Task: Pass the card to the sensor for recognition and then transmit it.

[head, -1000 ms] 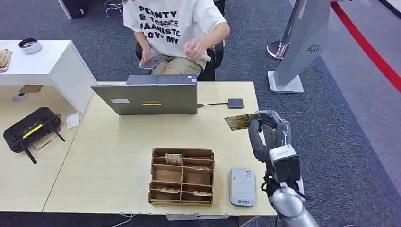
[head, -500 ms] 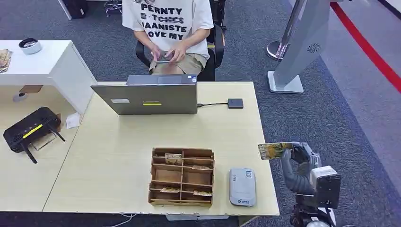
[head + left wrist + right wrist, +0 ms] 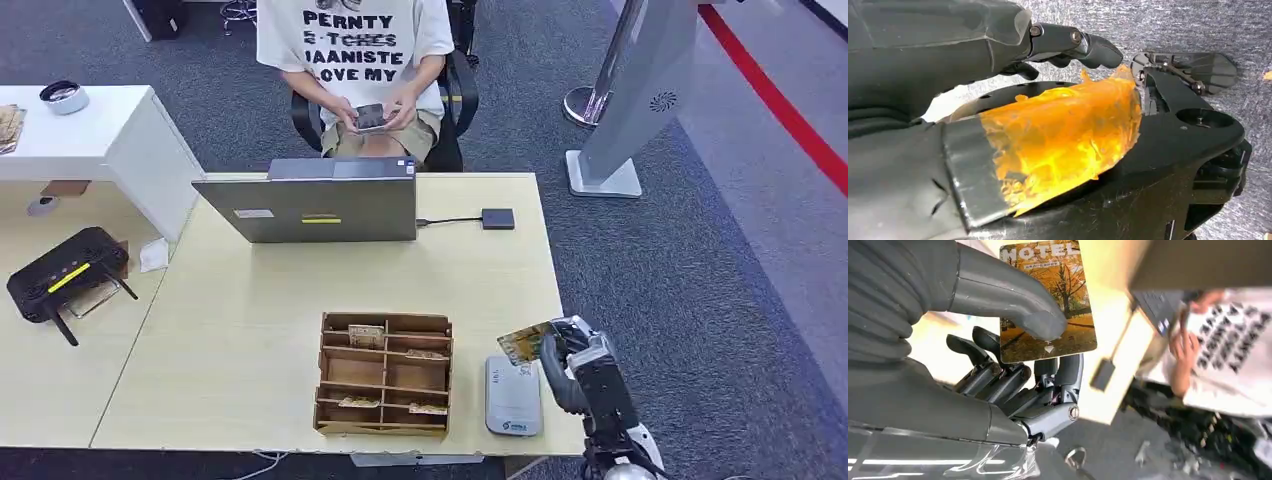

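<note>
On the pale desk [image 3: 250,330] you had the right hand [image 3: 572,362] at approx 4 o'clock, thumb pinching the card [image 3: 523,345] just above the grey sensor [image 3: 513,396]; left hand [image 3: 948,100] state: can't tell.

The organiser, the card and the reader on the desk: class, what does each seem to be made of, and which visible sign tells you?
Organiser: brown, matt, thin flat dividers; probably cardboard or thin wood.
Card: stiff, smooth, printed with an autumn photo; likely plastic or coated card, pinched in the right hand.
Reader: grey, smooth, rounded corners; looks like moulded plastic.
</note>
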Robot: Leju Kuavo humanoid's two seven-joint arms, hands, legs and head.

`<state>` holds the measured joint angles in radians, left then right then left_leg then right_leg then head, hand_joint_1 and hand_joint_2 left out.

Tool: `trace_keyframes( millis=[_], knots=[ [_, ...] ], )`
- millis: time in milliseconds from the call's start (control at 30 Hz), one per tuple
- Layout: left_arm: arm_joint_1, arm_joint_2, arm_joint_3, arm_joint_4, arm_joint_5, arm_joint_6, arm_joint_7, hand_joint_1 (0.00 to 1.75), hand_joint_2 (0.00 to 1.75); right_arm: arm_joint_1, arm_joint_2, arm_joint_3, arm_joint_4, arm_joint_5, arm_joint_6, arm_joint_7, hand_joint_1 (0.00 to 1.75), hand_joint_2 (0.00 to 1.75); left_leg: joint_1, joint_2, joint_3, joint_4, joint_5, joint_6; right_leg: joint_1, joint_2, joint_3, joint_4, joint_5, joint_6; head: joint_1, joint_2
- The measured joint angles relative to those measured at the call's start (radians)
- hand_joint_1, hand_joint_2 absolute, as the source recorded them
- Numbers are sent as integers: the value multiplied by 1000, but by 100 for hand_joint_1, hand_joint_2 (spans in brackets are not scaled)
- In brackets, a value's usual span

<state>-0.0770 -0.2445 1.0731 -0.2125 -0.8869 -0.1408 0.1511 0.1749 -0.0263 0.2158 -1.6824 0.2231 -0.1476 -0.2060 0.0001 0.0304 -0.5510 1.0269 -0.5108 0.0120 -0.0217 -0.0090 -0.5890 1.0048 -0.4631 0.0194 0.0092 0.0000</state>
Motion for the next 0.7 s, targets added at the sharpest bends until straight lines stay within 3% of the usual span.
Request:
trace_keyframes(
  millis=[300,533,700],
  knots=[
    [0,1,0,0,6,12,-3,0,0,-46,-2,103,131,16,-10,17,175,175,0,0,0,0,0,0,0,0,0,0,0,0,0,0],
    [0,1,1,0,14,19,-6,0,0,-51,-18,97,155,24,-39,26,175,175,0,0,0,0,0,0,0,0,0,0,0,0,0,0],
    [0,0,2,0,21,24,-7,0,0,-49,-30,50,156,30,-58,25,175,175,0,0,1,0,0,0,0,0,0,0,0,0,0,0]
  ],
)
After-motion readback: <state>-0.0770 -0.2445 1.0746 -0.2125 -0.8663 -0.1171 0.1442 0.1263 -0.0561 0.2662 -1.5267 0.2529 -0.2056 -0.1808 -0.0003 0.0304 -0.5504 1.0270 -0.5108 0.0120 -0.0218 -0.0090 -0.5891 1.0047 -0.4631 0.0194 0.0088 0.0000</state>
